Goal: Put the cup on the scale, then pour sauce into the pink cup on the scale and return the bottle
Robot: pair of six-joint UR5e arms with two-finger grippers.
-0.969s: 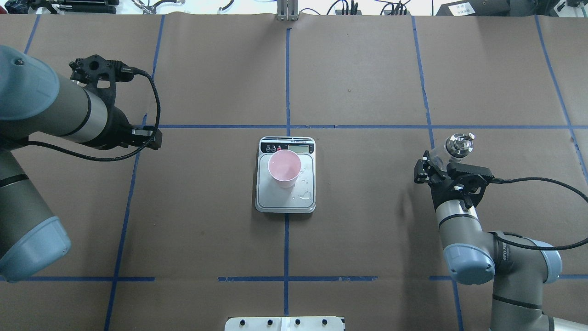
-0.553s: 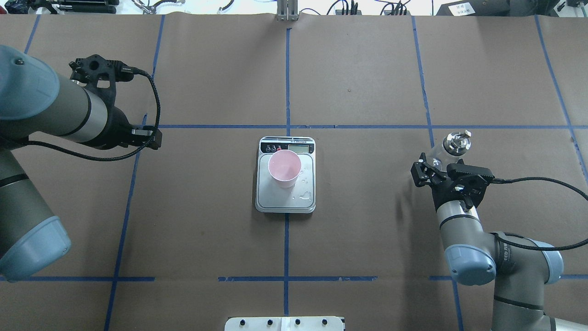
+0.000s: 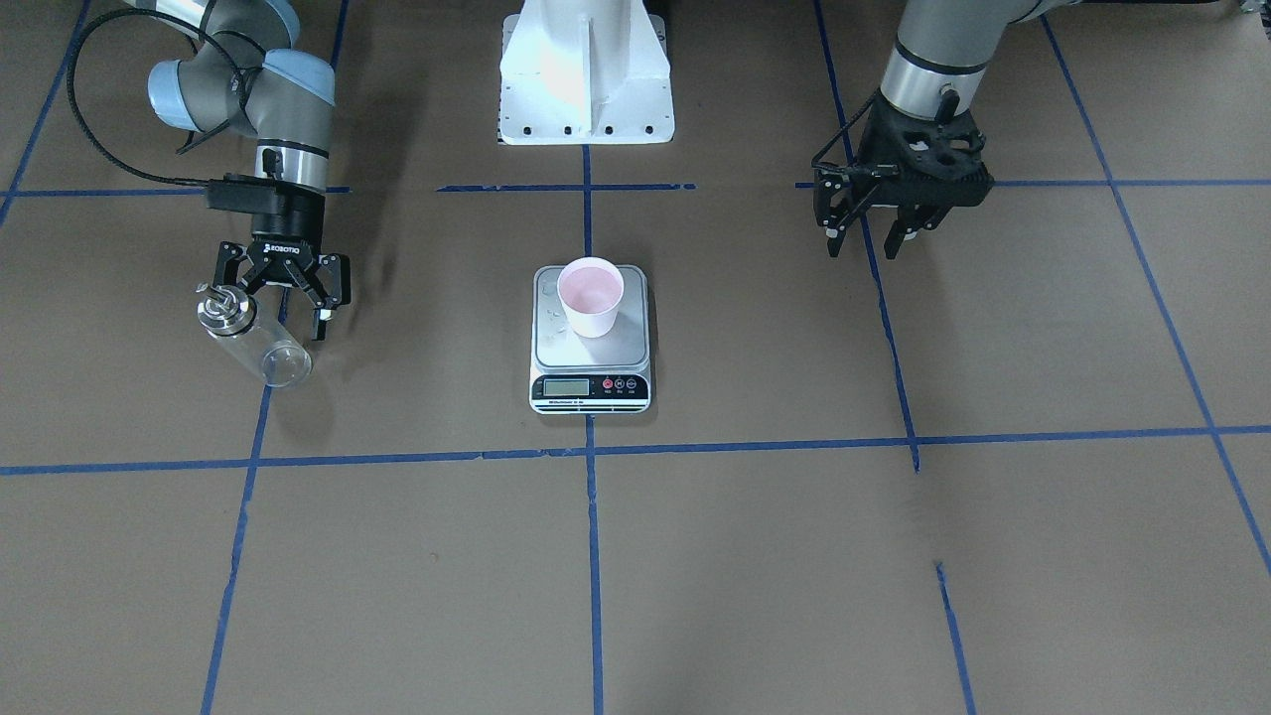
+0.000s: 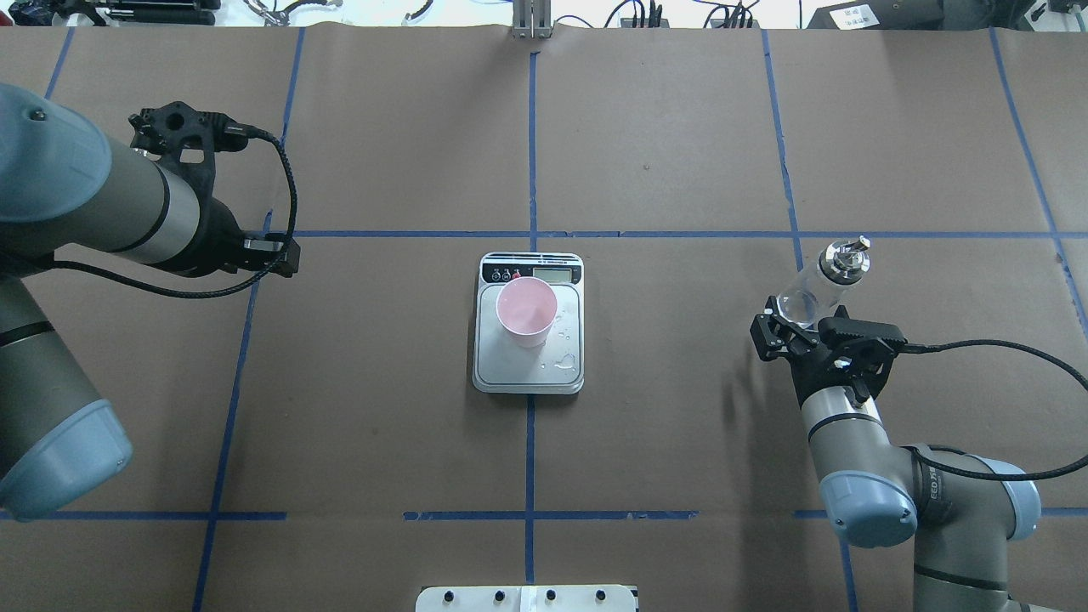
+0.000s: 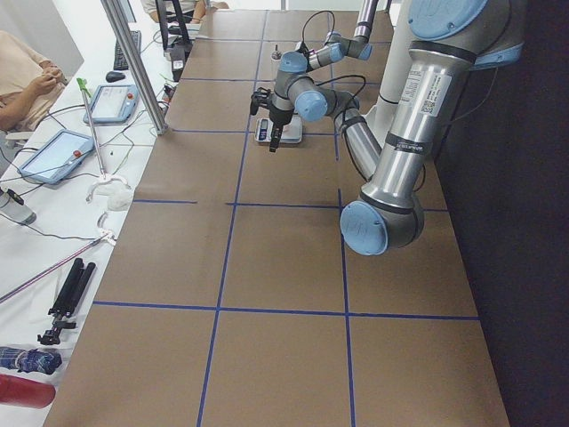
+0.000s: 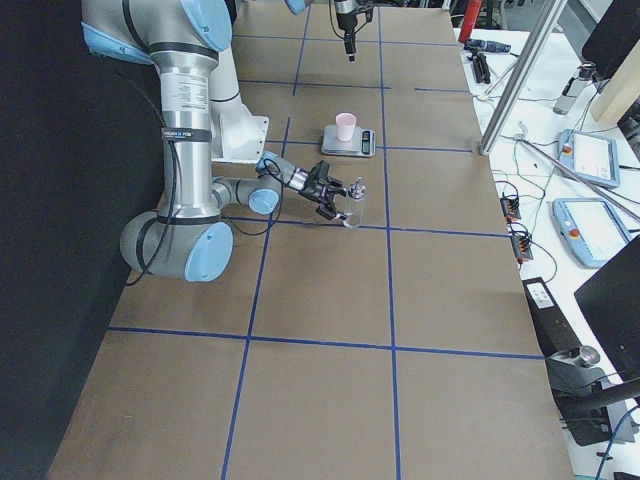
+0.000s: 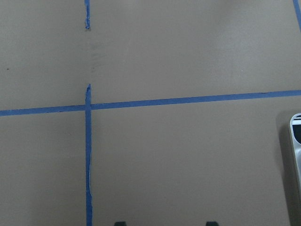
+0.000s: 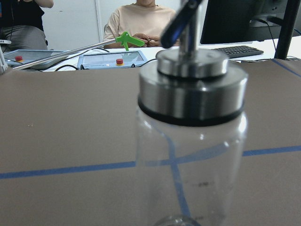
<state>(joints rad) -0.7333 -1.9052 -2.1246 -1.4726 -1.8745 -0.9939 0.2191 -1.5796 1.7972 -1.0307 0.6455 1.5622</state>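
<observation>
Glass is what stands right in front of my right gripper: the bottle is upright on the brown paper table, out on the robot's right and well apart from the scale. The gripper's fingers are spread wide with nothing clamped between them. From the overhead view they look just clear of the bottle's wall, though I cannot rule out a light brush against it.

I expect the bottle to be rigid, slick and breakable, and top-heavy under that steel cap (the spout on top is no handle). Any hold belongs on the cylindrical wall at mid-height or a little lower, squeezed squarely and without much force. I see no liquid line through the wall in the wrist view, so I plan for an empty, lighter bottle.

Farther out, at mid-table, the scale carries the cup, upright toward the display end of the platform, with droplets just beside it. The cup looks thin and light, so I judge it easy to tip or crush.

Farthest across, the left gripper hangs over bare table with its fingers apart and empty.
</observation>
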